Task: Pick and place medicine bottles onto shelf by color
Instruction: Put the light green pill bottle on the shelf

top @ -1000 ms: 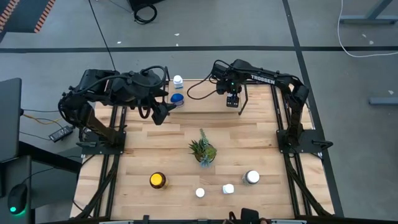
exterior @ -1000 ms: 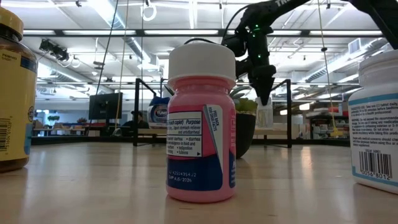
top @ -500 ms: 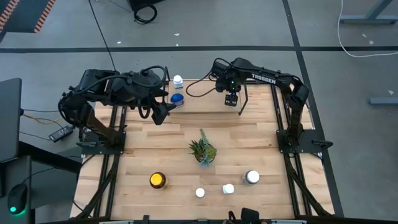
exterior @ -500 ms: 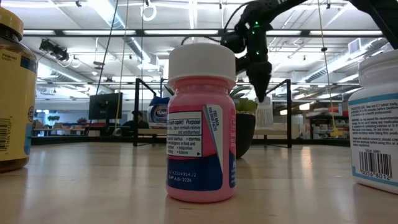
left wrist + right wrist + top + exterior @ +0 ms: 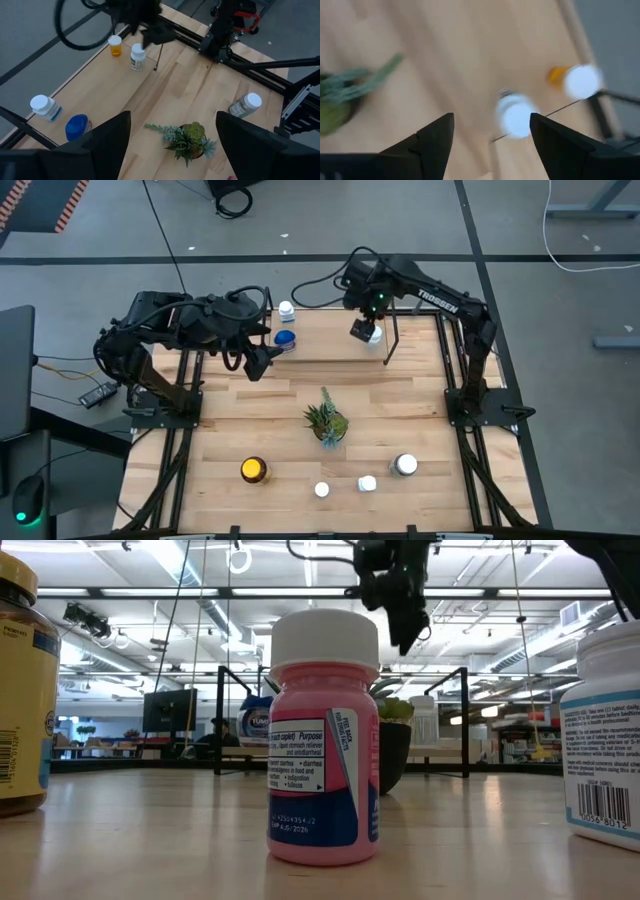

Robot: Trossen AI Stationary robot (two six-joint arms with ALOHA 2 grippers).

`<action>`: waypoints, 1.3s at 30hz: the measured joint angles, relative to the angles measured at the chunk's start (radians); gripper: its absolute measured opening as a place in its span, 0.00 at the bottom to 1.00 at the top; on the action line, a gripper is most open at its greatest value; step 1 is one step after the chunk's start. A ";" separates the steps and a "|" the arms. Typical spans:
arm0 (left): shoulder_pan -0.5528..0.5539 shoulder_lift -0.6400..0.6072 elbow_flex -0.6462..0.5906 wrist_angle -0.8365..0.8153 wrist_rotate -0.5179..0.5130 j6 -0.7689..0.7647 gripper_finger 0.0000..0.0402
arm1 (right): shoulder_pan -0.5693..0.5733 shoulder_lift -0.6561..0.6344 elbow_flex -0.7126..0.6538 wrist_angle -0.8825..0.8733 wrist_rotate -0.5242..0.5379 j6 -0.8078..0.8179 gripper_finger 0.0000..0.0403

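Right gripper point(image 5: 361, 330): raised above the shelf point(image 5: 330, 350) near the table's far edge, fingers spread, nothing between them. In the right wrist view a white-capped bottle point(image 5: 515, 116) stands clear below the open fingers, with an orange bottle point(image 5: 572, 81) just beyond it toward the shelf's end upright; both free of the gripper. In the high view the white-capped bottle shows just beside the gripper.

Left gripper point(image 5: 258, 362): hangs over the table near the shelf's left end, fingers apart and empty.

Shelf: a low light-wood plank with thin black wire uprights, along the far edge. At its left end stand a blue bottle point(image 5: 284, 339) and a white-capped bottle point(image 5: 286, 310) behind it, close together.

Table point(image 5: 420, 405): light wooden planks. A spiky green plant point(image 5: 326, 421) sits at the centre with open wood all round it. Along the near edge, well apart: a yellow-lidded dark jar point(image 5: 254, 470), two small white-capped bottles point(image 5: 321, 490) point(image 5: 367, 483), and a larger white-capped bottle point(image 5: 404, 465). In the low view one of these is pink with a white cap point(image 5: 323, 740).

Surroundings: grey floor with dark lines; the room behind has ceiling strip lights.
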 joint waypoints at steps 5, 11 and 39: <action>0.000 0.000 0.000 0.000 0.000 0.039 0.74 | 0.103 -0.019 -0.019 -0.037 -0.093 0.110 0.66; 0.000 0.000 0.000 0.000 0.000 0.056 0.74 | 0.268 -0.033 -0.020 -0.034 -0.089 0.267 0.66; -0.093 -0.007 0.000 -0.100 0.091 0.137 0.74 | 0.970 -0.286 -0.576 0.187 -0.075 0.964 0.66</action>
